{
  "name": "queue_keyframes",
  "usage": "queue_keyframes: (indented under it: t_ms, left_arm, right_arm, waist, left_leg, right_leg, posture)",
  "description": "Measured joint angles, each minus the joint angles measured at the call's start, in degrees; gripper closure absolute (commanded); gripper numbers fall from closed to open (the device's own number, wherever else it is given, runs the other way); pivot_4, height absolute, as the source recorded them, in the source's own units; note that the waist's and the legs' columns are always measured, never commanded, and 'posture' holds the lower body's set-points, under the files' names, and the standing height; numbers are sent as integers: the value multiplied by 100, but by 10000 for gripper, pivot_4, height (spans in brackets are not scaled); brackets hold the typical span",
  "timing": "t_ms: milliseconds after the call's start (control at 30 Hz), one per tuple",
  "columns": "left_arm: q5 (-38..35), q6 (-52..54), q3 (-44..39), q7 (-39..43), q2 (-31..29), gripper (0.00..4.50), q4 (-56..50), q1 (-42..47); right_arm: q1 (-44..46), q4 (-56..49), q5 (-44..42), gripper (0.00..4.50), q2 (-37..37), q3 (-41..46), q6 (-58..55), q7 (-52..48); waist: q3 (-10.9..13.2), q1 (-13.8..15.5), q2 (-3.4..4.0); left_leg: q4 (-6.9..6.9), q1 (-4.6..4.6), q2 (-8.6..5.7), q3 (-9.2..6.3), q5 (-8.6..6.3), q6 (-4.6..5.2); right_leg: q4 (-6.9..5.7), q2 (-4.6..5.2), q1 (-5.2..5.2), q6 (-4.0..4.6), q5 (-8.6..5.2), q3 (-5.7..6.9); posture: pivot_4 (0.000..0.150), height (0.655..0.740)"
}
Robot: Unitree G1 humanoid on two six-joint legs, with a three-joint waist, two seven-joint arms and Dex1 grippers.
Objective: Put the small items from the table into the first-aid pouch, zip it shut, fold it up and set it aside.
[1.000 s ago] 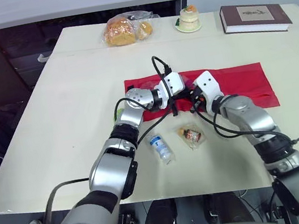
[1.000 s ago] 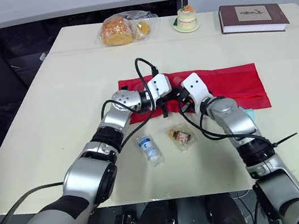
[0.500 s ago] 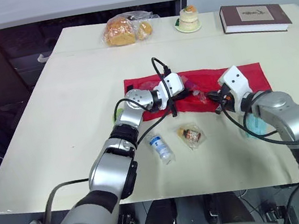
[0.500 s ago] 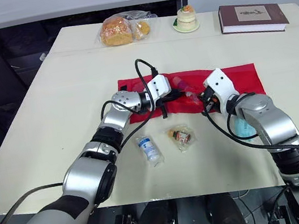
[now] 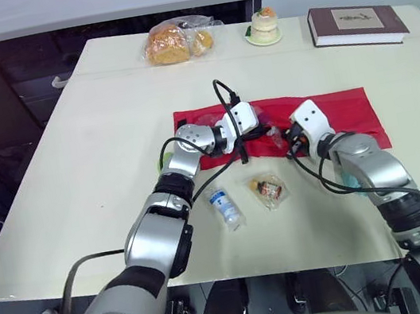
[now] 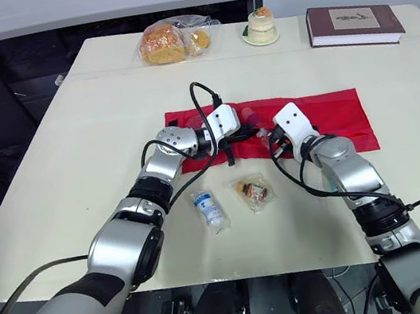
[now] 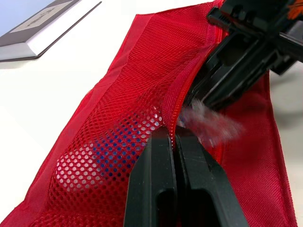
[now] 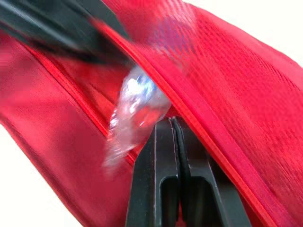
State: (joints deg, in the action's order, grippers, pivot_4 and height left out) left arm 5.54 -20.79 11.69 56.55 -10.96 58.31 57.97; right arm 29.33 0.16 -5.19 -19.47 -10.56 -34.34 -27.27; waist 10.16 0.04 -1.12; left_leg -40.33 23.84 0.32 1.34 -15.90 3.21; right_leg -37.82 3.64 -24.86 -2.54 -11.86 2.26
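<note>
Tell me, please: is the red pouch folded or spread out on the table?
Spread out. The red pouch lies flat at full length on the table, with no fold visible.

From the head, both eye views look forward and down across the whole worktop (image 5: 71, 148), sharing nearly one scene. Wrist views peer along the left end effector (image 7: 174, 137) and right end effector (image 8: 171, 124), both tight against the red pouch (image 7: 142, 71).
</note>
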Motion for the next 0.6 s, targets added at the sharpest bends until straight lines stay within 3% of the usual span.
queue_keyframes:
  t_ms: [333, 600]
  left_arm:
    - [0, 0, 1, 0, 5, 45000, 5, -1]
    - [-7, 0, -37, -37, -3, 45000, 5, 3]
  right_arm:
    - [87, 26, 179, 44384, 484, -449, 63, -51]
    - [536, 895, 496, 44384, 790, -402, 279, 413]
  waist:
    - [0, -49, 0]
    - [0, -62, 0]
  left_leg:
    - [0, 0, 0, 0, 0, 0]
    - [0, 0, 0, 0, 0, -1]
  right_leg:
    - [-1, 0, -1, 0, 0, 0]
    - [-1, 1, -1, 0, 0, 0]
  posture:
    - [1500, 7289]
    - [1500, 7289]
